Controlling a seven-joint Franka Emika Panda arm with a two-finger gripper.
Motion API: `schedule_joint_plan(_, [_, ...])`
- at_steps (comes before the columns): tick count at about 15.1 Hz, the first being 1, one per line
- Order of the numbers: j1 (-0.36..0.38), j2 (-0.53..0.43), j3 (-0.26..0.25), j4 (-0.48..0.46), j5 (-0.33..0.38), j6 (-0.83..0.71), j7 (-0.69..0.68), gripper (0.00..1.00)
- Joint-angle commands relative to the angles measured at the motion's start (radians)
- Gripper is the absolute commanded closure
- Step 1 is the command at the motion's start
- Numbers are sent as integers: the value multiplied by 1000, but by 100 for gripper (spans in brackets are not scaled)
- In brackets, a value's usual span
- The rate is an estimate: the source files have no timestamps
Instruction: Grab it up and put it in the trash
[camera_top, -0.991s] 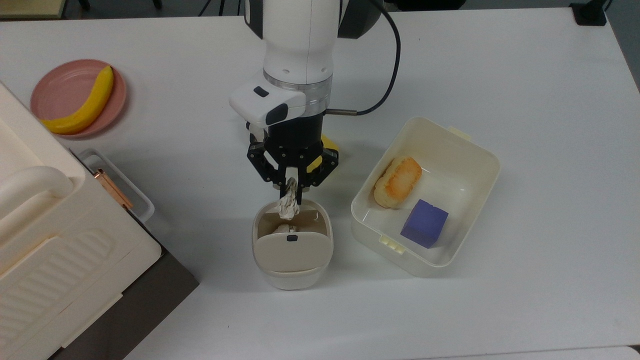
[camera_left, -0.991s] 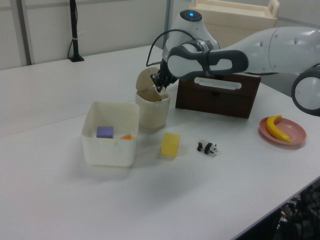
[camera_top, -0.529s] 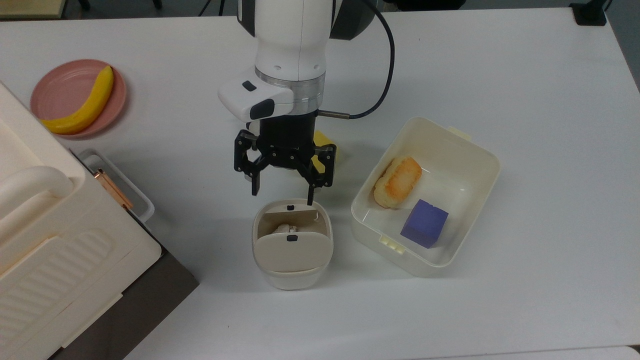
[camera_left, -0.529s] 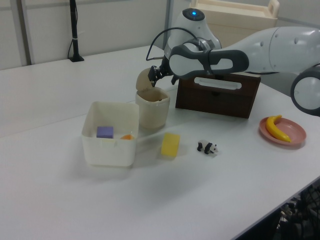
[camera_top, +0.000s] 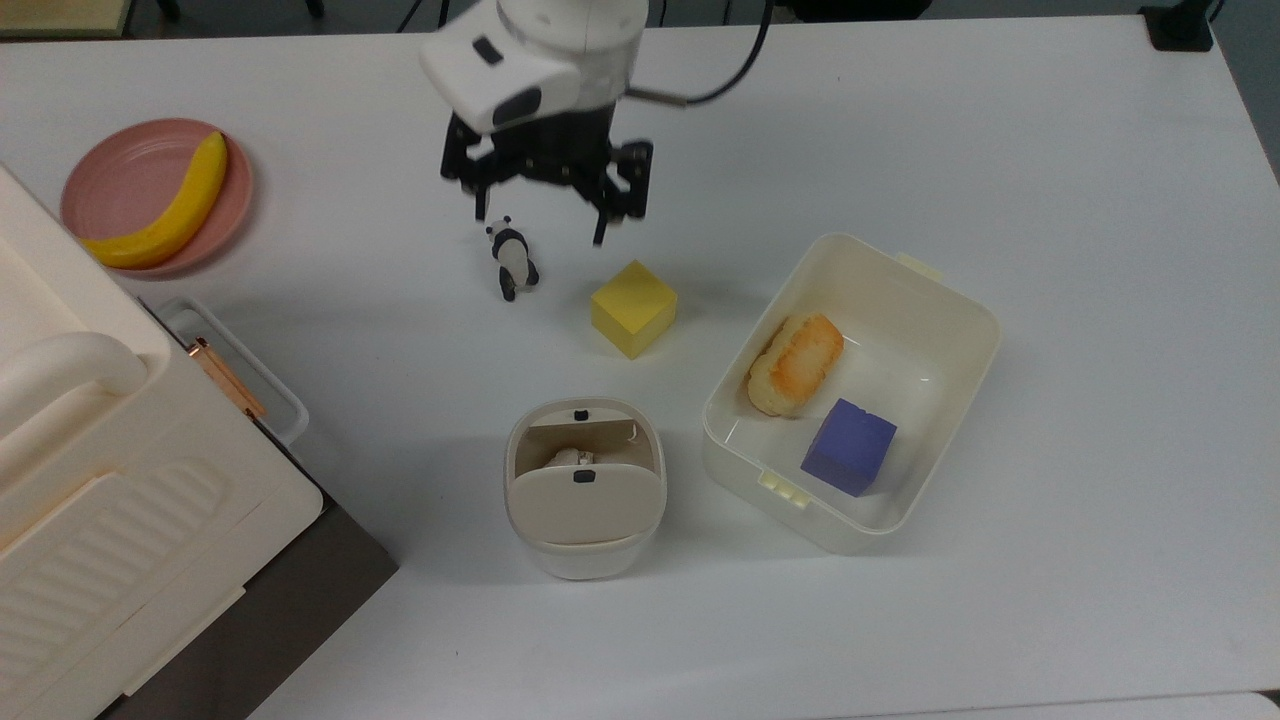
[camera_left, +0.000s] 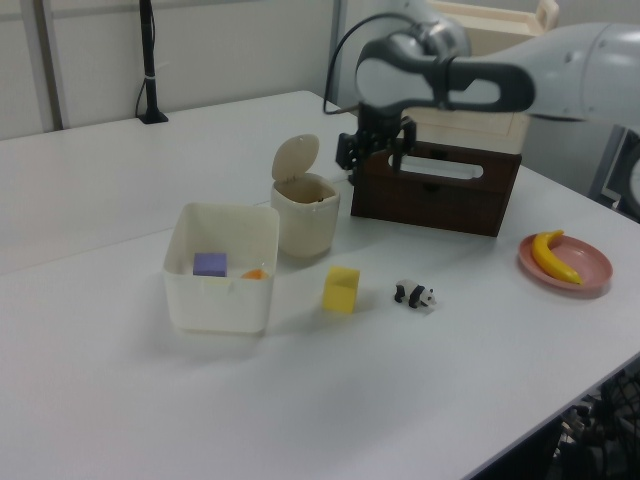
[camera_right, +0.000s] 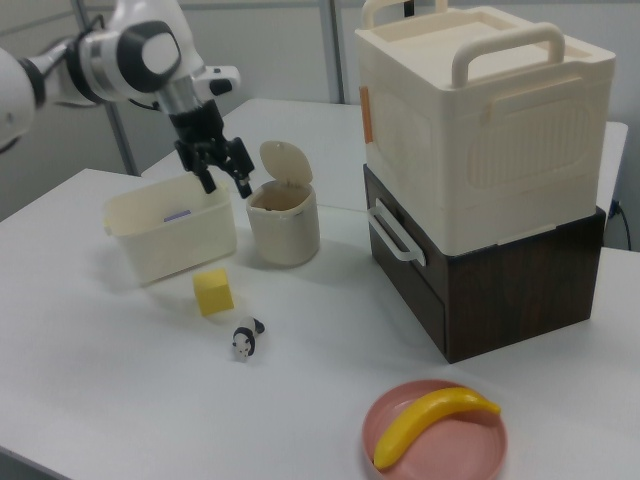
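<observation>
The trash (camera_top: 585, 555) is a small cream bin with its swing lid (camera_left: 297, 157) tipped up, standing mid-table; it also appears as the trash (camera_right: 283, 232) in the right view. A bit of the off-white wrinkly paper ball (camera_top: 568, 458) shows inside the bin's opening. My gripper (camera_top: 540, 228) hangs open and empty, high above the table and well back from the bin, over the space between a panda figurine and a yellow cube. In the left view the gripper (camera_left: 373, 162) is to the right of the bin, and in the right view the gripper (camera_right: 228, 186) is to its left.
A yellow cube (camera_top: 633, 308) and a panda figurine (camera_top: 513, 260) sit in front of the bin. A cream tub (camera_top: 945, 290) with a bread roll (camera_top: 795, 363) and a purple cube (camera_top: 848, 446) stands at the top view's right. A pink plate (camera_top: 120, 175) holds a banana. A cream box on a brown drawer unit (camera_right: 480, 180) fills the top view's left.
The gripper, shut on the paper ball over the bin a second ago, opened and dropped it in. It then rose and drew back away from the bin.
</observation>
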Motion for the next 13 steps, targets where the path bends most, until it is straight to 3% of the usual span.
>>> schedule_joint_plan(1, [7, -131, -47, -89, 69, -113, -114, 0])
schedule_joint_plan(6, [45, -160, -130, -85, 155, -168, -192, 0])
schedule_joint_plan(13, [102, -154, -177, -81, 164, -181, -194, 0])
